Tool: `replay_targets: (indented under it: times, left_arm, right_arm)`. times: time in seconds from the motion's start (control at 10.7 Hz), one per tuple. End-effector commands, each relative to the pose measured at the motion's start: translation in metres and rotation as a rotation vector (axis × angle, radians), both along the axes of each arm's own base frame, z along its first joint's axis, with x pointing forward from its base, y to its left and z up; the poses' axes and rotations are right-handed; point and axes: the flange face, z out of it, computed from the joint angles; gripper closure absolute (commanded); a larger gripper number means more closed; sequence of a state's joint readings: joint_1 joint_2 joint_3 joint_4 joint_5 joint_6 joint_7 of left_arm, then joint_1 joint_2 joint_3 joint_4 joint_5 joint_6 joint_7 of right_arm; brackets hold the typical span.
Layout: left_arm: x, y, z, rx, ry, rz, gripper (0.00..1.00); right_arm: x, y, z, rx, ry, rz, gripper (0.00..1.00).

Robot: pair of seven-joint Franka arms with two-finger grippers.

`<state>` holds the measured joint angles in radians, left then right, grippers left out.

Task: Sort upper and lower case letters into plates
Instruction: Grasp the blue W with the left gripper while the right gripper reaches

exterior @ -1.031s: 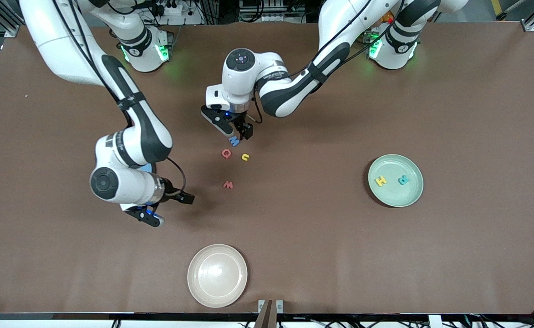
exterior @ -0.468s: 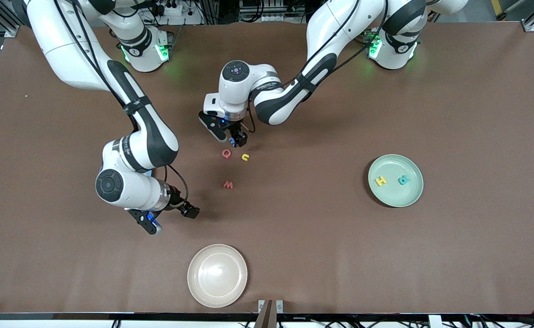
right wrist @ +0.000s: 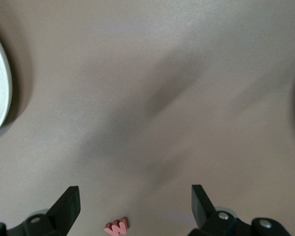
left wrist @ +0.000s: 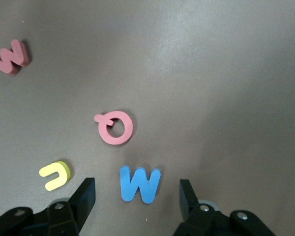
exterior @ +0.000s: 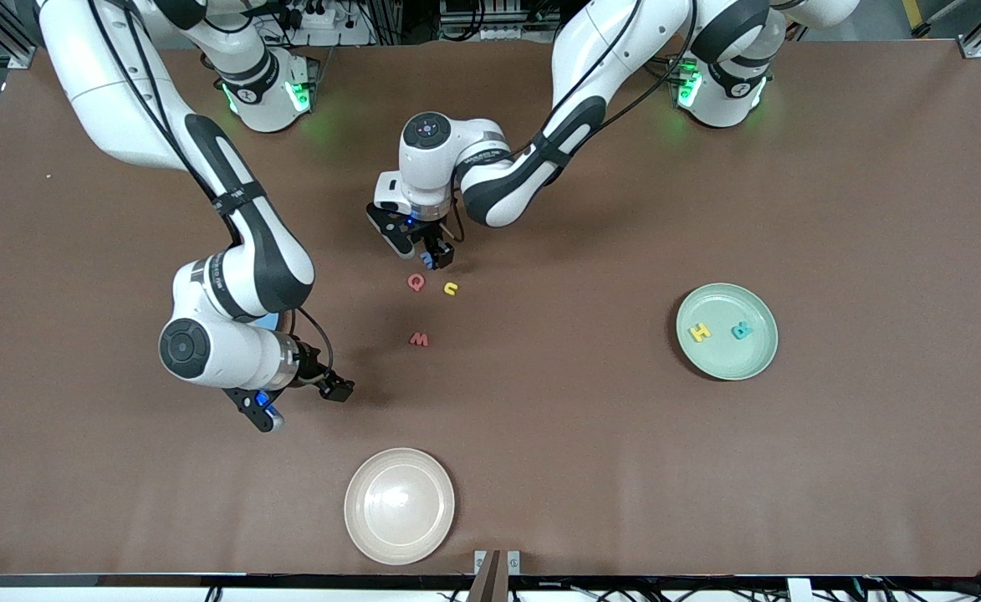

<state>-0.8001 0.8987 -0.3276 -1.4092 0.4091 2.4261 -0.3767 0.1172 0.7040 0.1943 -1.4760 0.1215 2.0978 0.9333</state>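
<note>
The left gripper (left wrist: 137,196) hangs low over the blue letter (left wrist: 139,183) lying flat on the tabletop (exterior: 590,451) beside the pink Q (left wrist: 116,128), jaws spread around it without touching; being light, thin and probably squashy foam, it wants pinching across its edges.

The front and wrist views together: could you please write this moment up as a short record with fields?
left gripper: low over the table, fingers either side of the blue w, not touching it
right gripper: open, waiting above bare table near the red w
loose letters: red Q, yellow u, red w, blue w
mint green plate: holds yellow H and teal R
cream plate: no letters in it
blue plate: mostly hidden under the right arm
</note>
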Motion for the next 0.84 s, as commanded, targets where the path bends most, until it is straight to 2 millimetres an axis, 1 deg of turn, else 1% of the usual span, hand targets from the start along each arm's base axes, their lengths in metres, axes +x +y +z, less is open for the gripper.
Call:
replay_targets:
  times: [0.0, 0.19, 0.37, 0.56, 0.75]
  left_arm:
    - [-0.006, -0.006, -0.012, 0.016, -0.026, -0.048, 0.25]
    - [-0.010, -0.007, -0.022, 0.026, -0.020, -0.050, 0.24]
    - [-0.013, -0.005, -0.036, 0.040, -0.006, -0.047, 0.24]
    - [-0.010, -0.003, -0.040, 0.046, -0.008, -0.047, 0.25]
    - [-0.009, -0.003, -0.039, 0.046, -0.010, -0.050, 0.34]
  right_arm:
    - [0.001, -0.001, 0.001, 0.003, 0.011, -0.020, 0.00]
    - [0.001, -0.003, 0.005, 0.002, 0.010, -0.023, 0.00]
    - [0.002, -0.011, -0.002, -0.012, 0.024, -0.023, 0.00]
    - [0.003, -0.015, -0.005, -0.017, 0.027, -0.037, 0.00]
    - [0.003, -0.016, -0.003, -0.015, 0.034, -0.072, 0.00]
